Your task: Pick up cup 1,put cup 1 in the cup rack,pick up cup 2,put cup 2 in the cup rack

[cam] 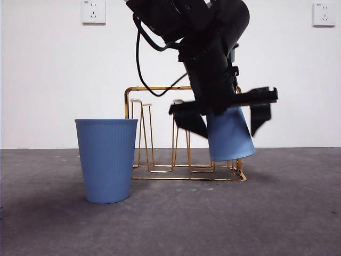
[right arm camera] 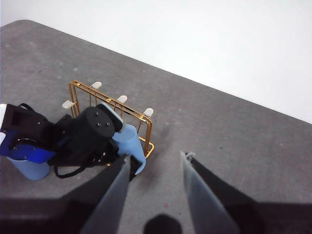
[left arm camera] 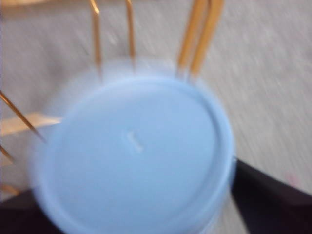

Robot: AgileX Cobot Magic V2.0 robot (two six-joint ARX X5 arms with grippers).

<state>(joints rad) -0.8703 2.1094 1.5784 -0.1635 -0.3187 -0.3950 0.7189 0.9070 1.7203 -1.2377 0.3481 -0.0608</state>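
Note:
My left gripper (cam: 226, 114) is opening to let go of a blue cup (cam: 232, 141), which is mouth down and tilted over the right end of the gold wire cup rack (cam: 160, 88), its rim a little above the rack's base. In the blurred left wrist view the cup's base (left arm camera: 136, 156) fills the picture, with the rack's wires (left arm camera: 200, 34) beyond it. A second blue ribbed cup (cam: 106, 160) stands upright on the table left of the rack. My right gripper (right arm camera: 156, 156) is open and empty, high above the table and well off from the rack (right arm camera: 109, 100) and the tilted cup (right arm camera: 130, 141).
The grey table (cam: 277, 213) ends at a white wall (cam: 48, 69). The left arm (right arm camera: 73, 136) hangs over the rack and partly hides the standing cup (right arm camera: 29, 169) in the right wrist view. The rack's white-tipped prongs (cam: 136, 101) on its left side are bare.

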